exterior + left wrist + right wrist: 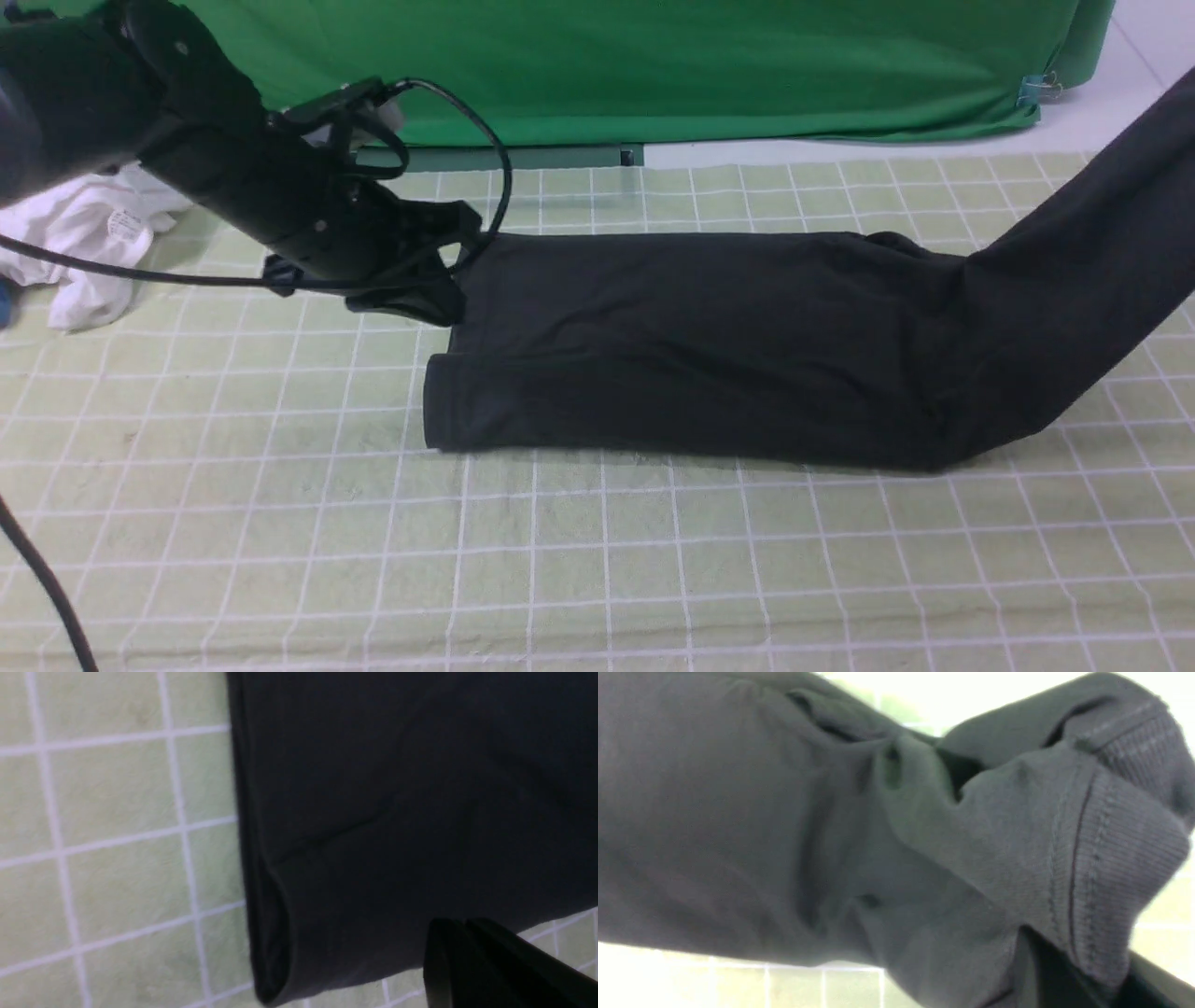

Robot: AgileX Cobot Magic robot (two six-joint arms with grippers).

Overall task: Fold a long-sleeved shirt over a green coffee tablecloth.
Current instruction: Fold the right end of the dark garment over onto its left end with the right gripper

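The long-sleeved shirt (700, 345), dark charcoal knit w/ a matte, soft surface, is seen folded lengthwise into a long flat band laid across the mid part of the green coffee tablecloth (280, 523). The cloth is pale yellow-green, slightly fuzzy, and ruled w/ thin white lines into squares. The shirt's left end is squared off, w/ a rounded, doubled fold edge at the near corner. Shallow diagonal creases are seen across the top layer. The right end is lifted off the cloth and rises as a broad, taut strip twd the upper right, out of the front view.

The left gripper (448, 299) is set at the far left corner of the band. Its jaws are closed, flat black fingers pressed together. Whether fabric is pinched btwn them cannot be told.

The right gripper (1083, 994) is seen only in its wrist view, as a dark form under bunched fabric. It is closed on the shirt, w/ a ribbed cuff (1125, 858) w/ a stitched seam draped over it.

A crumpled white garment (84, 233) lies at far left. A bright green backdrop (653, 65) hangs behind.
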